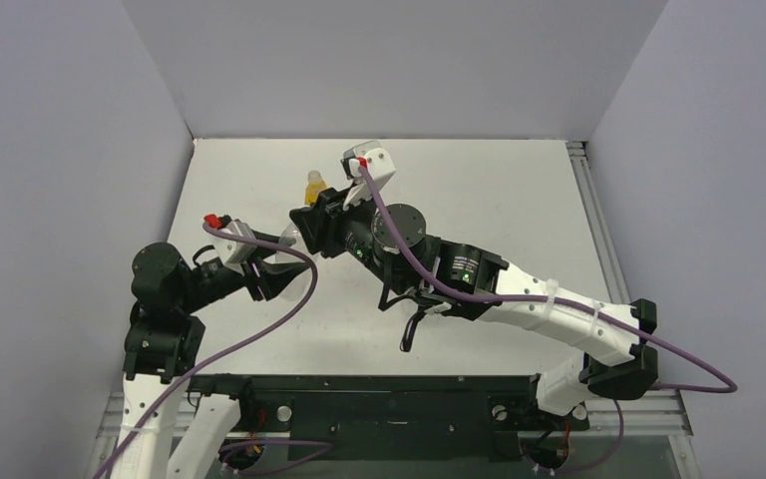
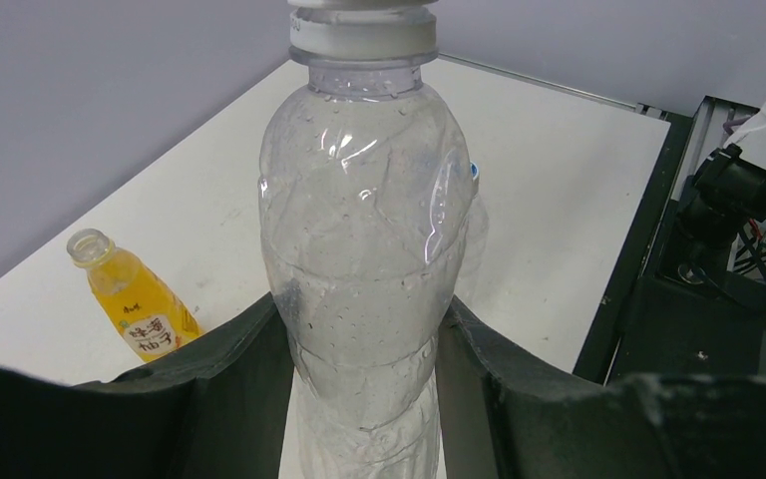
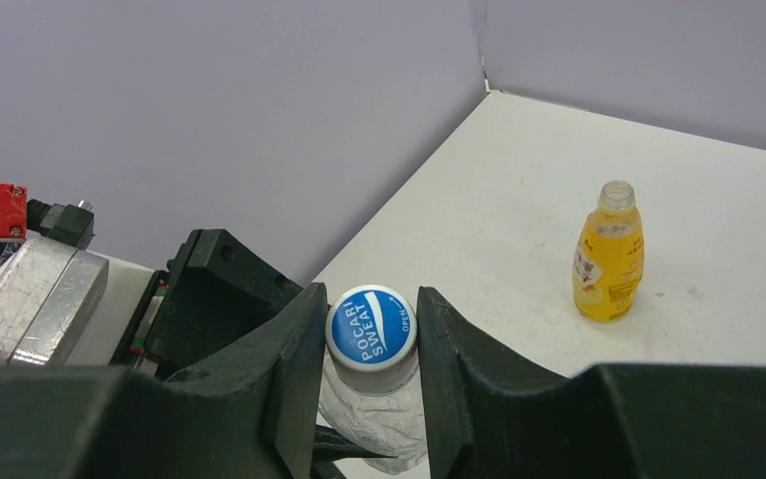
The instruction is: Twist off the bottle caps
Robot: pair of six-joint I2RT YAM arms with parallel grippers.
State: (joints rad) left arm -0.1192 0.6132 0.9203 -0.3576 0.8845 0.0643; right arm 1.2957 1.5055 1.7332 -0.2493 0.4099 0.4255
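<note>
- Two tools share one clear plastic bottle [image 2: 359,220]: left tool [image 2: 364,349] clamps its body, right tool [image 3: 371,349] pinches its blue-topped white cap [image 3: 371,324].
- Uncapped yellow-orange bottle [image 3: 608,254] stands beyond right tool on worktop [image 3: 718,220].

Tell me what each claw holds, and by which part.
Left claw grips the clear bottle around its lower body; right claw pinches that bottle's blue-topped cap by its sides.
</note>
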